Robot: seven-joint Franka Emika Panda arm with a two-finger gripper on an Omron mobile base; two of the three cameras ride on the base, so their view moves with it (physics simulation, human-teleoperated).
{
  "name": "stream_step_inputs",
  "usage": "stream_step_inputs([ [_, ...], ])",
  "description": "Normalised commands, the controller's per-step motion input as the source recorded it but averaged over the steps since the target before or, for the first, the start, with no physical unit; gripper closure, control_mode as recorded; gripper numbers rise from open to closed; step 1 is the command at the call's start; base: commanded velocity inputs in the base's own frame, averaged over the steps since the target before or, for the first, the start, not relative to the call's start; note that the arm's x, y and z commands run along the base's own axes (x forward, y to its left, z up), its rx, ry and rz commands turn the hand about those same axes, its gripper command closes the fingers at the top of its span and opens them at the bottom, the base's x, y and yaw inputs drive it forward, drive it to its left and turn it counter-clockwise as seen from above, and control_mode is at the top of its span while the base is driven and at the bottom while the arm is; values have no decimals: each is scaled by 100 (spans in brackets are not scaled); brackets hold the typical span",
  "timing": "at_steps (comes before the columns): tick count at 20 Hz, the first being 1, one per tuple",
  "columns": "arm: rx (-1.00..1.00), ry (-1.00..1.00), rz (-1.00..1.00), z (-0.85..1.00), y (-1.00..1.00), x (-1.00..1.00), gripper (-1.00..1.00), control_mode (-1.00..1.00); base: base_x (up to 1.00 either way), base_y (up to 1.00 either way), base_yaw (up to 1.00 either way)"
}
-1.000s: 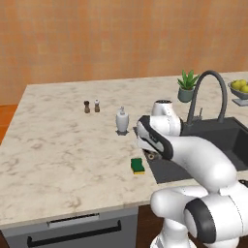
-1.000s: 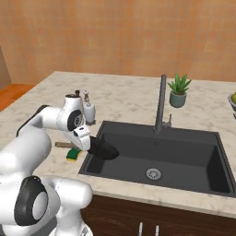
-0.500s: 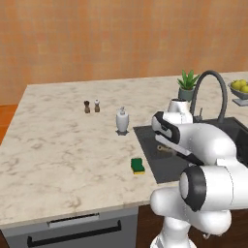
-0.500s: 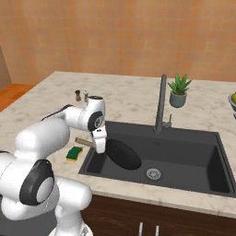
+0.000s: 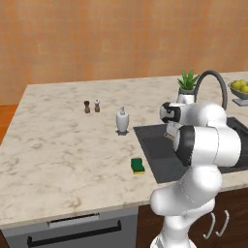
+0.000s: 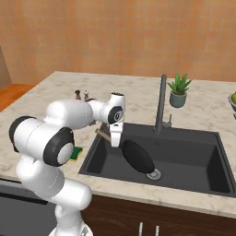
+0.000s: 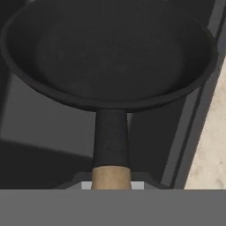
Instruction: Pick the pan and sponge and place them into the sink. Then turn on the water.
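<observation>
Pan (image 6: 137,156) held by its handle above the sink (image 6: 193,156), tilted down toward the drain (image 6: 154,174).

Pan hangs inside the basin opening, its black bowl slanting low and its light wooden handle (image 6: 102,134) rising up to the tool (image 6: 115,138), which is clamped together on that handle; I judge this tilt comes from gripping the handle only, so the heavy bowl points away and down from the tool. In the hand view the bowl lies straight ahead of the tool, with the dark sink floor behind it. It does not yet rest on the bottom, as far as I can tell. The sponge (image 5: 138,166) lies on the table (image 5: 58,145) just beside the sink's left rim, well apart from the tool. The faucet (image 6: 161,103) stands behind the basin, untouched.
</observation>
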Motion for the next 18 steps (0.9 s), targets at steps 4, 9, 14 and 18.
stream_step_inputs([
  [4, 0, 0, -8, -54, -31, 57, 100, -100, 0, 0, 0],
  [9, -2, 0, -4, -76, -23, 51, 100, -100, 0, 0, 0],
  [14, -1, -4, -1, -87, -17, 30, 100, -100, 0, 0, 0],
  [18, 0, -6, 0, -92, -5, 23, 100, -100, 0, 0, 0],
])
